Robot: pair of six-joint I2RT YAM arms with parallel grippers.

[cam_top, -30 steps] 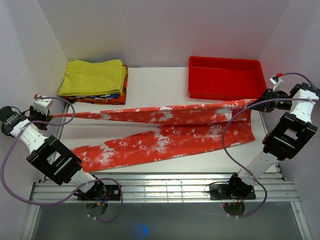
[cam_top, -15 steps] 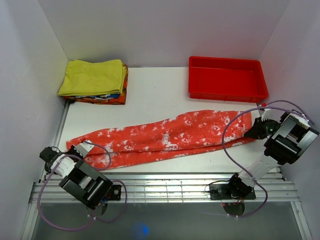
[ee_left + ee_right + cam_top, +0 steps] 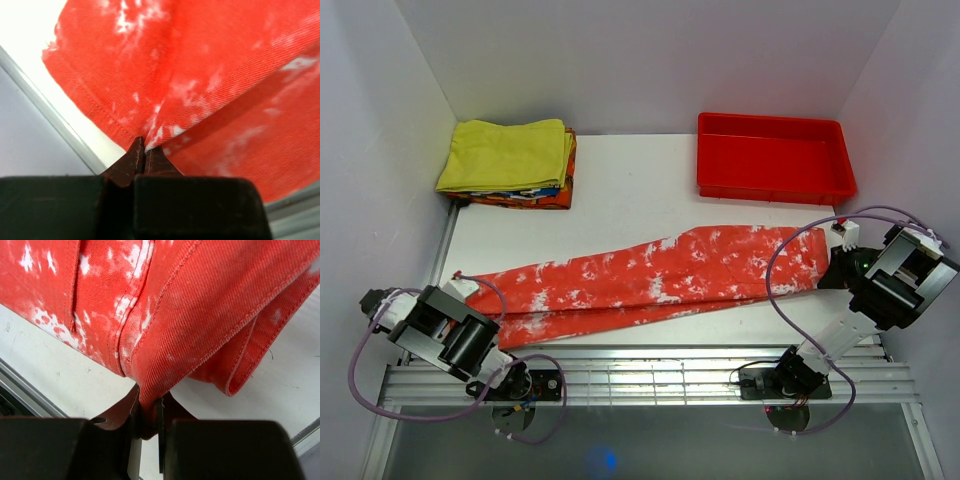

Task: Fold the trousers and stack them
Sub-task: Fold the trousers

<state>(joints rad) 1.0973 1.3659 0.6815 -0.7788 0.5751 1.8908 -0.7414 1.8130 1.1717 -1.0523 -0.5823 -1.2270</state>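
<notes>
The red-orange trousers (image 3: 650, 280) with white blotches lie across the table from front left to right, one leg folded over the other. My left gripper (image 3: 455, 290) is shut on the leg hem at the left end, low by the table's front left edge; the left wrist view shows the cloth (image 3: 200, 85) pinched at the fingertips (image 3: 144, 150). My right gripper (image 3: 832, 262) is shut on the waist end at the right; the right wrist view shows a fold of cloth (image 3: 175, 315) clamped between the fingers (image 3: 145, 412).
A yellow folded garment (image 3: 505, 155) tops a stack of folded clothes at the back left. A red plastic tray (image 3: 772, 158) stands at the back right. White walls close in the sides and back. A metal rail (image 3: 650, 370) runs along the front edge.
Both grippers brought the held far leg down and forward over the near leg. The left gripper has since pulled its end further left, and the trousers now lie flatter and straighter.
</notes>
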